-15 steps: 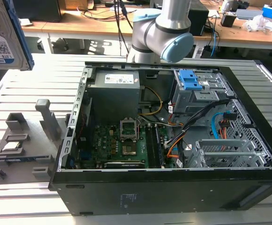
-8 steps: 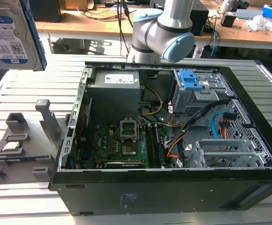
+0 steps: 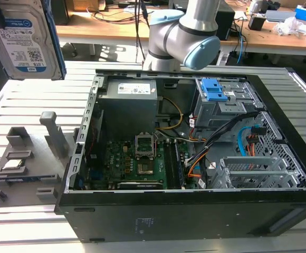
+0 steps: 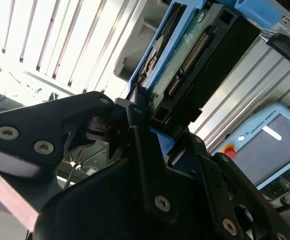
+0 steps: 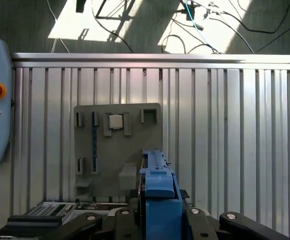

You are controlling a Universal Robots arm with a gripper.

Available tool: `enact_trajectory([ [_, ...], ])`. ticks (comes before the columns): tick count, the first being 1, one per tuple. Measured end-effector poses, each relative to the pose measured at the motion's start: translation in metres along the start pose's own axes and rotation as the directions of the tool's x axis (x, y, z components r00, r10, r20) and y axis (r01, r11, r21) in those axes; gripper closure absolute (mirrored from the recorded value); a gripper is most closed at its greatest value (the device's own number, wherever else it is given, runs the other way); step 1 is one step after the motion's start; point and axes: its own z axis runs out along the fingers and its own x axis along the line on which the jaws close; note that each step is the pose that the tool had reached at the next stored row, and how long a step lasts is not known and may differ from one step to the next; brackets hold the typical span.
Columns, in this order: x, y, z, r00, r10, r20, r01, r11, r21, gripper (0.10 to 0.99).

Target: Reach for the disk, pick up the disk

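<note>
Within pincer [image 5: 158, 219], disk [image 5: 155, 172] partly hidden

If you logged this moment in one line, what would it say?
step: pick up | gripper: shut on disk | disk: held in air above table | case: open

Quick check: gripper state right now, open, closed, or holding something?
The gripper is shut on the disk.

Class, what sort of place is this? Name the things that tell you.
Probably a robotics lab or workshop: a robot arm behind an opened computer case on a slatted metal table, its gripper holding the disk, with cable-strewn desks beyond.
</note>
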Motion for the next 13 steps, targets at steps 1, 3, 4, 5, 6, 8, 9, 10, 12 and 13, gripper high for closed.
enact_trajectory([
  [1, 0.0, -0.0022, -0.0001, 1.0, 0.0, -0.0008, 0.0, 1.0, 0.0, 0.718],
  [3, 0.0, -0.0093, -0.0005, 1.0, 0.0, -0.0023, 0.0, 1.0, -0.001, 0.718],
  [4, 0.0, -0.014, -0.0007, 1.0, 0.0, -0.0028, 0.0, 1.0, -0.001, 0.718],
  [5, 0.0, -0.0171, -0.0008, 1.0, 0.0, -0.003, 0.0, 1.0, -0.001, 0.718],
  [6, 0.0, -0.0205, -0.0009, 1.0, 0.0, -0.0032, 0.0, 1.0, -0.001, 0.718],
  [8, -0.0002, -0.0296, -0.0014, 1.0, 0.0, -0.0041, 0.0, 1.0, -0.002, 0.718],
  [9, -0.0002, -0.0322, -0.0015, 1.0, 0.0, -0.0044, 0.0, 1.0, -0.002, 0.718],
  [10, -0.0002, -0.0349, -0.0016, 1.0, 0.0, -0.0047, 0.0, 1.0, -0.002, 0.718],
  [12, -0.0003, -0.0402, -0.0019, 1.0, 0.0, -0.0054, 0.0, 1.0, -0.002, 0.718],
  [13, -0.0003, -0.0443, -0.002, 1.0, 0.0, -0.0059, 0.0, 1.0, -0.002, 0.718],
])
